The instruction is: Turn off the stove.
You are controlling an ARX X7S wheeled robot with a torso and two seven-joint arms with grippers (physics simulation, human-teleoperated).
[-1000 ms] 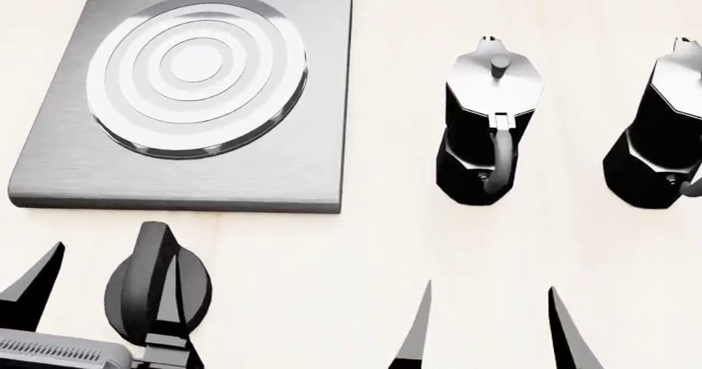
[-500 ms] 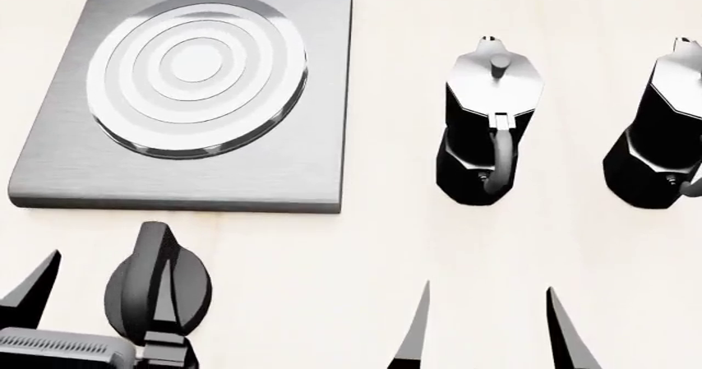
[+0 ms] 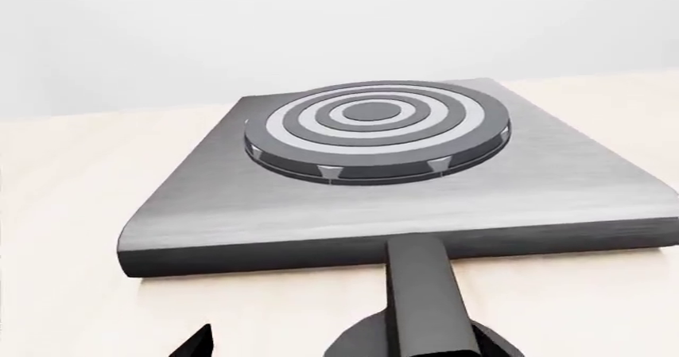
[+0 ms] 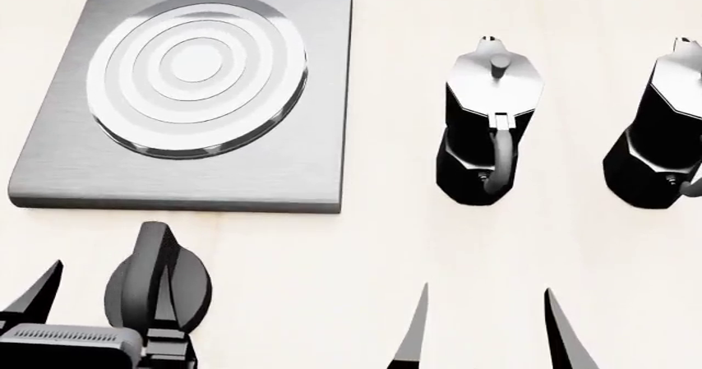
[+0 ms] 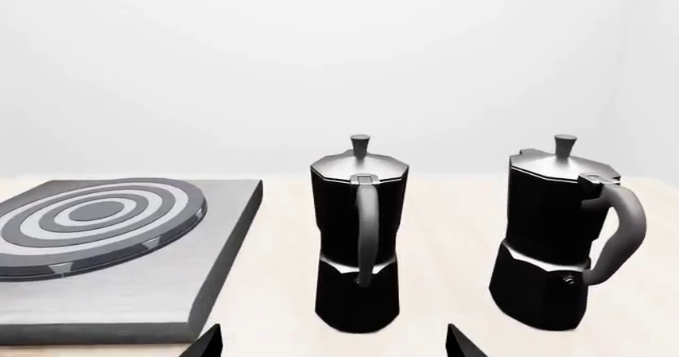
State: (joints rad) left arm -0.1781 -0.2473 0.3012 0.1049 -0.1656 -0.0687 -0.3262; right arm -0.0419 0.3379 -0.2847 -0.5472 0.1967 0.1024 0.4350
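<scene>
The stove is a square brushed grey plate [image 4: 197, 98] with concentric burner rings, at the far left of the table; it also shows in the left wrist view [image 3: 371, 174] and the right wrist view [image 5: 106, 246]. Its round black knob [image 4: 148, 283] with a raised bar lies on the table in front of the plate, and shows close up in the left wrist view [image 3: 424, 301]. My left gripper [image 4: 104, 303] is open with its jaws either side of the knob's bar: one finger close against the bar, the other well apart. In the left wrist view the gripper [image 3: 345, 345] barely shows. My right gripper [image 4: 488, 332] is open and empty.
Two tall black-and-silver moka pots stand right of the stove, one [image 4: 491, 122] in the middle and one [image 4: 658, 131] at the right edge. Both show beyond the right gripper [image 5: 334, 347], the nearer [image 5: 358, 246] and the other [image 5: 557, 238]. The table is pale wood.
My left gripper has shifted slightly back toward the near edge beside the knob. The knob's bar looks unchanged. The right gripper has barely moved.
</scene>
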